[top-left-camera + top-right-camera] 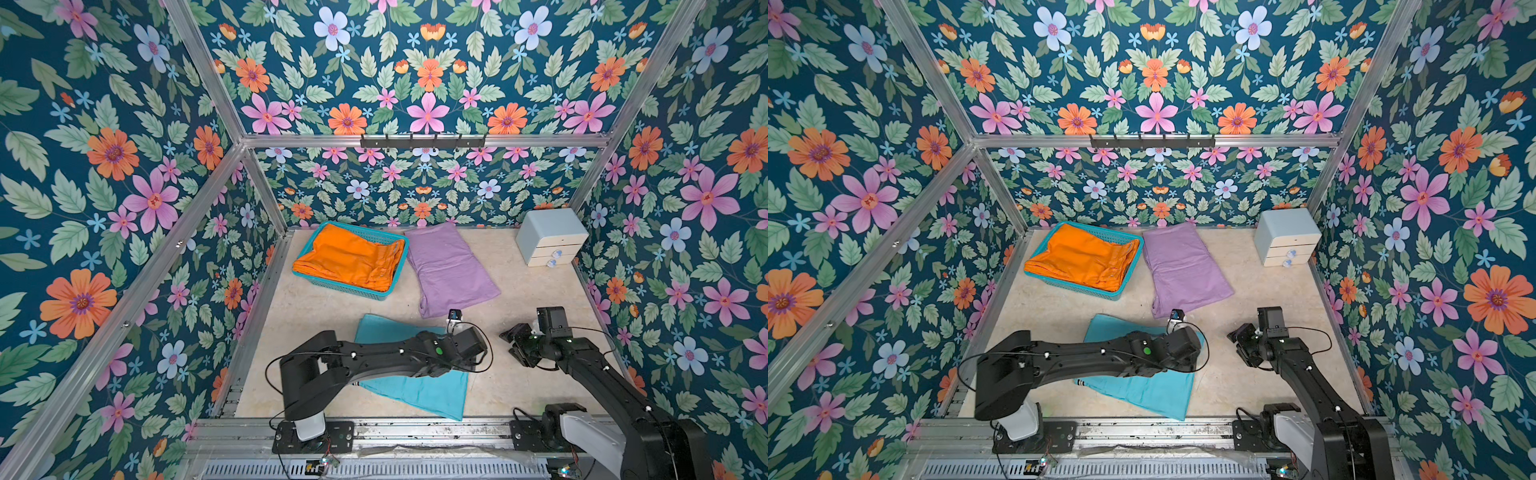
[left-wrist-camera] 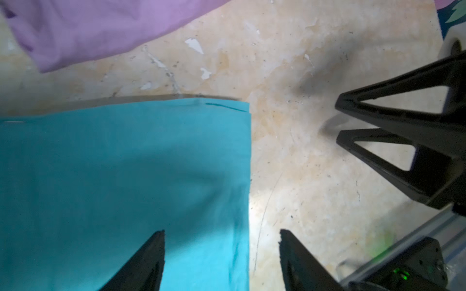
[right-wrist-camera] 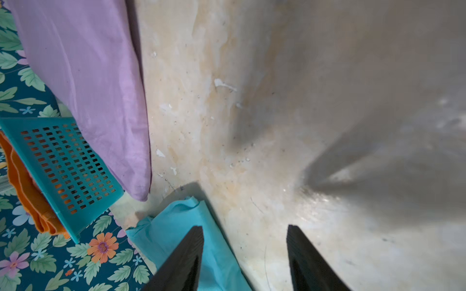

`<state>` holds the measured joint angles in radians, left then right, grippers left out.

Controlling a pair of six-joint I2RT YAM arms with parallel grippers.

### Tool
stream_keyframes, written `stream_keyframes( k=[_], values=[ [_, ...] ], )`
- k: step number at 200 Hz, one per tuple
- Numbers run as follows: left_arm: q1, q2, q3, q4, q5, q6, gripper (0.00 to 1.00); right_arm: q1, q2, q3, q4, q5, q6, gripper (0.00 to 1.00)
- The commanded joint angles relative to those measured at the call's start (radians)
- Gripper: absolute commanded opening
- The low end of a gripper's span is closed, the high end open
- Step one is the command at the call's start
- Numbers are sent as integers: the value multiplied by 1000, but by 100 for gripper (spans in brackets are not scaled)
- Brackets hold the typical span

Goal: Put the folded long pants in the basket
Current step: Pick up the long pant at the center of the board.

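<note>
Pincers [image 2: 222, 231] [image 3: 244, 226] two, pants [image 1: 349, 259] [image 1: 451, 270] [image 1: 415, 390] three, basket [image 1: 345, 286] one

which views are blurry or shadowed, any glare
Both top views: sharp, evenly lit. Left wrist view: soft focus, a shadow across the turquoise pants, a bright glare spot on the table beside them. Right wrist view: table blurs grey with dark streaked shadows away from the lilac pants.

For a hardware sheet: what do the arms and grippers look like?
The left arm and right arm are matte black with pale grey base links, loose black cables and small white markers. The left carries a round green dot. The left gripper and right gripper have black wedge fingers, the right's with triangular cut-outs.
</note>
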<state>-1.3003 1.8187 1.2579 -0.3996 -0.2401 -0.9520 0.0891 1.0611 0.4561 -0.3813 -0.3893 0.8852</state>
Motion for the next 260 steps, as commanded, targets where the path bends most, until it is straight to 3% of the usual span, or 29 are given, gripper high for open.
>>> stream_keyframes(
  k=[1, 28, 102, 151, 203, 252, 260],
  values=[
    [-27, 81, 97, -146, -94, -28, 77, -15, 40, 18, -33, -40, -75, 57],
    [-39, 174, 210, -297, -138, -30, 80, -19, 66, 17, -18, -39, -87, 58],
    [-79, 332, 323, -377, -99, -22, 75, -20, 86, 1, 1, -19, -93, 58],
    [-83, 351, 291, -428, -98, -69, 72, -20, 87, -1, -6, -22, -107, 58],
    [-71, 381, 249, -479, -100, -100, 51, -20, 91, 2, -10, -34, -111, 58],
    [-51, 382, 195, -427, -69, -85, 0, -20, 85, 9, -33, -29, -129, 58],
    [-48, 370, 185, -414, -73, -78, 0, -20, 85, 8, -31, -29, -130, 57]
  ],
)
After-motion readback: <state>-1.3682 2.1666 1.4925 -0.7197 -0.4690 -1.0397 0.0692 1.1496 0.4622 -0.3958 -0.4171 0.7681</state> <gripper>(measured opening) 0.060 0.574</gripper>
